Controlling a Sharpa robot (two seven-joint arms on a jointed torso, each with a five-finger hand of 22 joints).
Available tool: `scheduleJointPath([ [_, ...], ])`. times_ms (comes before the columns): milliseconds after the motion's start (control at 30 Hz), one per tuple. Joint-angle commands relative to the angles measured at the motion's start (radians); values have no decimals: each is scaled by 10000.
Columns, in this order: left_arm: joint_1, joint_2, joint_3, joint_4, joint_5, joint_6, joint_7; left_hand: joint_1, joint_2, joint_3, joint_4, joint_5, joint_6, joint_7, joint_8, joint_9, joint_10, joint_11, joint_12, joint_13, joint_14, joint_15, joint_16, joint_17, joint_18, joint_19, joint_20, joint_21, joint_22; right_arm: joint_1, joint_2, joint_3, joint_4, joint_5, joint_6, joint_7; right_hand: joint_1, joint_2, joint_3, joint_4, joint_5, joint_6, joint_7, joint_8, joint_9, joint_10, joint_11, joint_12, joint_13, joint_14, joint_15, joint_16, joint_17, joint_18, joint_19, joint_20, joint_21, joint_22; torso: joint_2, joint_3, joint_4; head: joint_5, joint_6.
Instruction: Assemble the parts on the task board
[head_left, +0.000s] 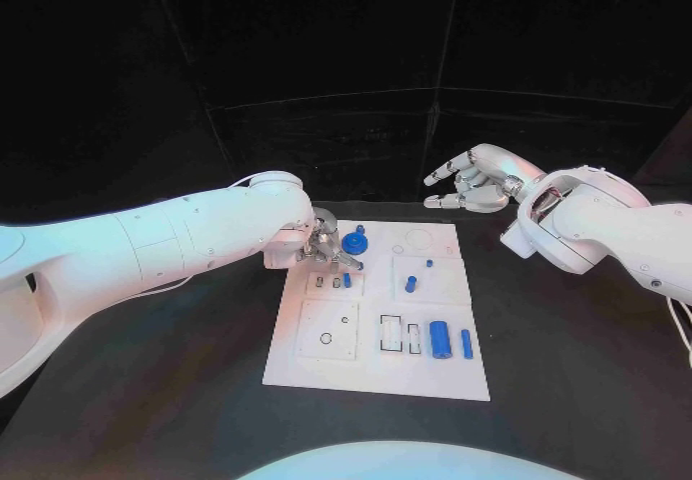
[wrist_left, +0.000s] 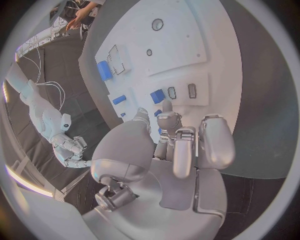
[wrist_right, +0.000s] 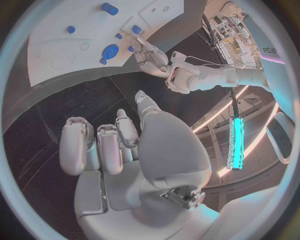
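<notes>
The white task board (head_left: 378, 372) lies mid-table. My left hand (head_left: 326, 249) hangs over its far left part, fingers bent down close to the board (wrist_left: 187, 35). Beside it stands a round blue knob (head_left: 356, 241), also seen as the knob (wrist_right: 111, 51). A small blue part (head_left: 346, 281) lies by two slots just in front of the fingertips (wrist_left: 167, 119). Some blue shows between thumb and finger, and I cannot tell whether it is held. Two small blue parts (head_left: 410, 284) sit mid-board, and a thick blue cylinder (head_left: 440, 339) with a thin one (head_left: 466, 343) lies near the front. My right hand (head_left: 470, 181) hovers behind the board's far right corner, holding nothing.
Black table (head_left: 577, 380) surrounds the board on all sides. Empty outlined recesses (head_left: 329, 330) mark the board's front left. My right forearm (head_left: 606, 230) stretches over the table to the right of the board.
</notes>
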Motion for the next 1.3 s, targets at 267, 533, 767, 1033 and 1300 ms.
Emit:
scheduleJointPath([
  [267, -78, 212, -21, -173, -175, 291, -105, 130, 4, -77, -17, -21, -115, -18, 95, 50, -82, 7, 66, 7, 1074, -72, 69, 2630, -200, 92, 4, 64, 45, 25, 85, 7, -30, -38, 91, 23, -34, 98, -40, 14, 8, 78, -25, 48, 7, -45, -7, -57, -10, 588, -53, -42, 739, -18, -64, -18, -68, -11, 6, 11, -1, -2, -68],
  [533, -107, 316, -30, -264, -175, 298, -105, 176, 42, -73, -38, -20, -140, -19, 138, 89, -89, 6, 83, 13, 1074, -71, 69, 2630, -200, 91, 5, 67, 52, 25, 122, 7, -46, -38, 101, 8, -38, 103, -50, 24, 8, 76, -26, 50, 5, -65, -8, -82, -33, 584, -55, -56, 720, -10, -82, -20, -94, -54, 0, 14, 12, -34, -77],
  [767, -146, 436, -40, -366, -174, 393, -113, 245, 79, -66, -80, -20, -174, -20, 189, 135, -93, 6, 110, 30, 1074, -71, 69, 2630, -203, 92, 7, 77, 72, 25, 159, 7, -59, -38, 117, -3, -43, 105, -57, 31, 6, 75, -26, 51, 4, -75, -8, -95, -45, 582, -55, -63, 711, -9, -82, -21, -96, -56, -8, 15, 17, -30, -92],
  [1033, -169, 497, -48, -469, -176, 438, -117, 326, 128, -47, -133, -19, -204, -24, 249, 187, -92, 3, 144, 52, 1074, -71, 69, 2630, -206, 95, 8, 91, 97, 25, 172, 7, -62, -38, 129, -14, -44, 106, -59, 33, 5, 74, -26, 51, 4, -79, -8, -99, -49, 581, -56, -65, 709, -9, -82, -21, -96, -57, -6, 11, 13, -46, -111],
  [1300, -184, 538, -52, -551, -175, 520, -124, 366, 155, -32, -161, -18, -213, -27, 278, 211, -90, 1, 158, 61, 1074, -72, 69, 2630, -208, 97, 8, 99, 113, 25, 210, 7, -85, -38, 154, -16, -44, 106, -59, 33, 5, 74, -26, 51, 4, -79, -8, -99, -49, 581, -56, -65, 709, -9, -82, -21, -96, -57, -1, 10, 29, -52, -132],
])
